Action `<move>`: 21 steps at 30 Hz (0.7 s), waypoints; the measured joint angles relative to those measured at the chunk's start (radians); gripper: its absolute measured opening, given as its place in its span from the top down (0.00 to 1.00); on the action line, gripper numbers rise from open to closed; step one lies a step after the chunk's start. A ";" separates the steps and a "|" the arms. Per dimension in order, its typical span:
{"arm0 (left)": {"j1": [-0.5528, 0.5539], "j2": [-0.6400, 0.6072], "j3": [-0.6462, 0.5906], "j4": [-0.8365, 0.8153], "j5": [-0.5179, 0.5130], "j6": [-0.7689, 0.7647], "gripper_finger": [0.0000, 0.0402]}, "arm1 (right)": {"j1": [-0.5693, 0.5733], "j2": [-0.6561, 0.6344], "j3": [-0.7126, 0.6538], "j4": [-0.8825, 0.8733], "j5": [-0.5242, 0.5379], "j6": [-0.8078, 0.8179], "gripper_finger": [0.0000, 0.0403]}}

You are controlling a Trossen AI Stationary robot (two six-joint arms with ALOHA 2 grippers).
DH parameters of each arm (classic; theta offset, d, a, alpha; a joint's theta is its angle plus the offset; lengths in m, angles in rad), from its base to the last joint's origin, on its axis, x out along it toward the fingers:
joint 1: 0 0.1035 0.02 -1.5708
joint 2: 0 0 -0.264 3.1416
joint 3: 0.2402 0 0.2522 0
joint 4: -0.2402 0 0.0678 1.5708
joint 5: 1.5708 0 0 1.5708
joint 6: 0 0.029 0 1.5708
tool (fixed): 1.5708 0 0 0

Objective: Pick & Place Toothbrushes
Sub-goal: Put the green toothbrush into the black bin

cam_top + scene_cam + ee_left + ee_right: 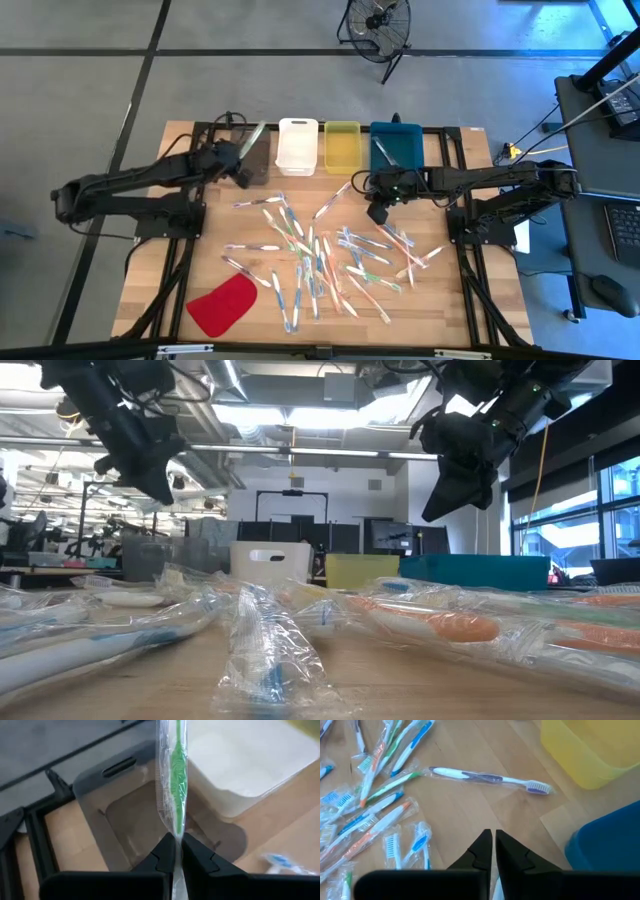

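A: Bins? Brushes?
B: 4 bins: grey bin point(255, 160), white point(297, 145), yellow point(341, 146), blue point(396, 144). Dozens of toothbrushes point(320, 260) mid-table.
A: Grippers?
B: Left gripper point(175, 851) pinches green toothbrush point(176, 775) over grey bin. Right gripper point(493, 851) pressed together, near blue.

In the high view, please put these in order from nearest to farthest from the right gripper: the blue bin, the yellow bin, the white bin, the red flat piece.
From the right gripper:
1. Blue bin, just beyond it at the table's far edge.
2. Yellow bin, next along, toward the left arm.
3. White bin, further along the same row.
4. Red flat piece, at the near left corner.
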 joint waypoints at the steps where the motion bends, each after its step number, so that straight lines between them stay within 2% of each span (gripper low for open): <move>1: 0.022 0.009 0.000 0.000 0.013 0.007 0.96 | 0.000 0.000 0.000 0.000 0.000 0.001 0.93; 10: 0.180 0.089 0.000 0.017 0.122 0.072 0.96 | 0.000 0.000 0.000 0.000 0.000 0.002 0.95; 17: 0.236 0.159 0.000 0.135 0.224 0.162 0.96 | 0.000 0.000 0.000 0.000 0.015 0.002 0.98; 21: 0.248 0.203 0.000 0.155 0.226 0.247 0.96 | 0.000 0.000 0.000 0.000 0.015 0.002 0.98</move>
